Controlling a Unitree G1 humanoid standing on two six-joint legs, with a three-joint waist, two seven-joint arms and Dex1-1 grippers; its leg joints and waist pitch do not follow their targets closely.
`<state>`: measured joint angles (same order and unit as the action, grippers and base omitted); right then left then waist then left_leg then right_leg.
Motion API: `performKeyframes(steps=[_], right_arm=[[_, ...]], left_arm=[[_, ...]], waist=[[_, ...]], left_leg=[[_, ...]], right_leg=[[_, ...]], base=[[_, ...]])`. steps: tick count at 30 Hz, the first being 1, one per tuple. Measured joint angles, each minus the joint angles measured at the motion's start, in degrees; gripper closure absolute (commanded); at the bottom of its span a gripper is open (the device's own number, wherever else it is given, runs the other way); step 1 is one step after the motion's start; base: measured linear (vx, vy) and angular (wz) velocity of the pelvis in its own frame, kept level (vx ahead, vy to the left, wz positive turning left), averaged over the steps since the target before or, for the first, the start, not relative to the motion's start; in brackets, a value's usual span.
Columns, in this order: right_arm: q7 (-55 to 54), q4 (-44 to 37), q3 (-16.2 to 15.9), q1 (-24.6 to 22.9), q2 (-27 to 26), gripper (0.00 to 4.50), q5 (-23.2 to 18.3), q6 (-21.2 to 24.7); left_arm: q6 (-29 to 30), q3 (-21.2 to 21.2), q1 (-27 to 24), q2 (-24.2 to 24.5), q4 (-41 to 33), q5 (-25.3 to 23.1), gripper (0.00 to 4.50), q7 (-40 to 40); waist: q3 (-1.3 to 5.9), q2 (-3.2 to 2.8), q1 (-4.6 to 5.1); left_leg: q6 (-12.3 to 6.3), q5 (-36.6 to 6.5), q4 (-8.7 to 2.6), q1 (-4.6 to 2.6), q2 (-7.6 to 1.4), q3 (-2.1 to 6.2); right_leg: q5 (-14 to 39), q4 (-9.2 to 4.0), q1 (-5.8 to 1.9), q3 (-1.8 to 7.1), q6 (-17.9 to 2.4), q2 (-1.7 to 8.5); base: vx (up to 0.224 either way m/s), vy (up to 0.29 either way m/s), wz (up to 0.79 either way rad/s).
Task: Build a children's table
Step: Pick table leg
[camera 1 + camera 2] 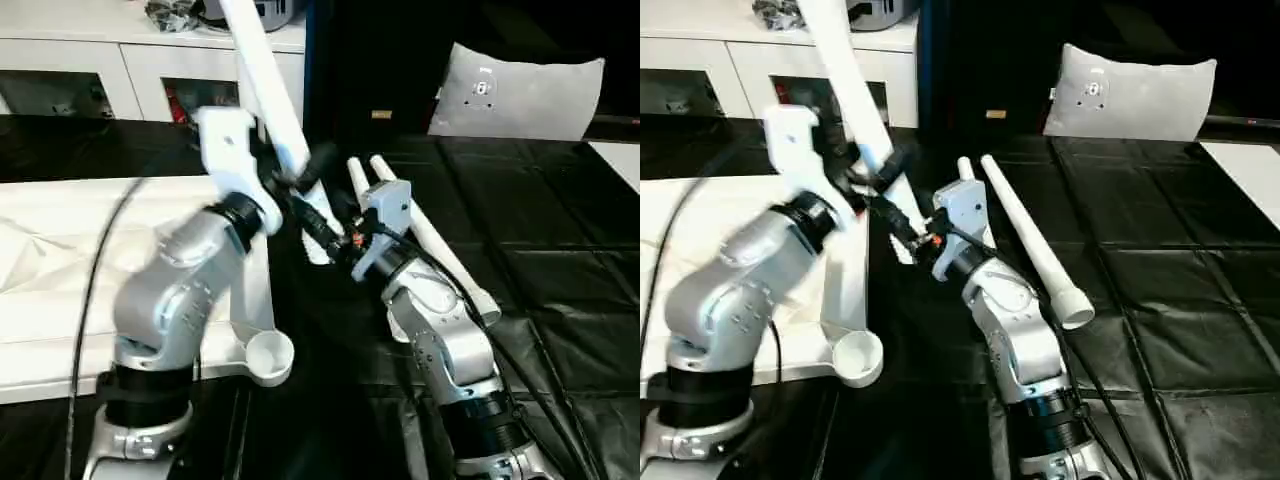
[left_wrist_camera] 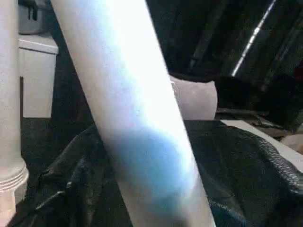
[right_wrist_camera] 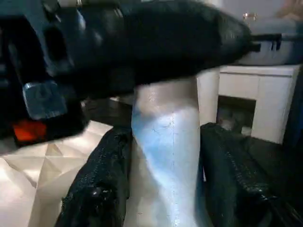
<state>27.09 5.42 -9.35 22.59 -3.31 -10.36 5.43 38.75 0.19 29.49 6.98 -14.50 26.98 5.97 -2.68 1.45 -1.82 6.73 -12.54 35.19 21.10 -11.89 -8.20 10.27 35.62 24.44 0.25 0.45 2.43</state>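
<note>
A white table leg (image 1: 262,80) rises between black gripper fingers (image 3: 99,189), above a white tabletop (image 1: 60,290) faintly creased in diamond facets. Two more white legs (image 1: 1035,245) lie on a black quilted cover (image 1: 540,250). Silver forearms (image 1: 175,290) carry black cables; a grey-white pillow (image 1: 520,95) sits behind.

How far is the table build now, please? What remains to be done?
Done: one leg fitted at the far right corner; the tabletop lies flat and its near corner socket is empty. In hand: the right tool grips one leg, raised and tilted. Left: seat this leg, then the two legs lying on the black surface.
</note>
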Motion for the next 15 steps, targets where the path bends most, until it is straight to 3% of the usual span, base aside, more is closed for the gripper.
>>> performKeyframes(steps=[6, 15], right_arm=[[0.26, 1.09, -0.38, 0.22, 0.36, 2.64, 1.6, -2.02], [0.11, 2.79, -1.11, 0.28, 0.94, 2.64, 2.29, -3.61]], left_arm=[[-1.67, -1.97, 0.0, 3.23, 0.1, -4.23, 1.33, 1.33], [-1.87, -2.44, -0.01, 3.43, 0.07, -4.27, 1.95, 2.54]], waist=[[0.0, 0.0, 0.08], [0.0, 0.0, -0.01]], left_leg=[[0.01, 0.01, 0.0, -0.05, -0.01, 0.01], [0.01, 0.01, 0.01, -0.03, 0.0, -0.01]], right_leg=[[0.0, 0.08, 0.0, 0.0, 0.0, -0.01], [0.0, 0.07, 0.0, 0.0, 0.0, 0.0]], base=[[0.0, 0.0, 0.0], [0.0, 0.0, 0.0]])
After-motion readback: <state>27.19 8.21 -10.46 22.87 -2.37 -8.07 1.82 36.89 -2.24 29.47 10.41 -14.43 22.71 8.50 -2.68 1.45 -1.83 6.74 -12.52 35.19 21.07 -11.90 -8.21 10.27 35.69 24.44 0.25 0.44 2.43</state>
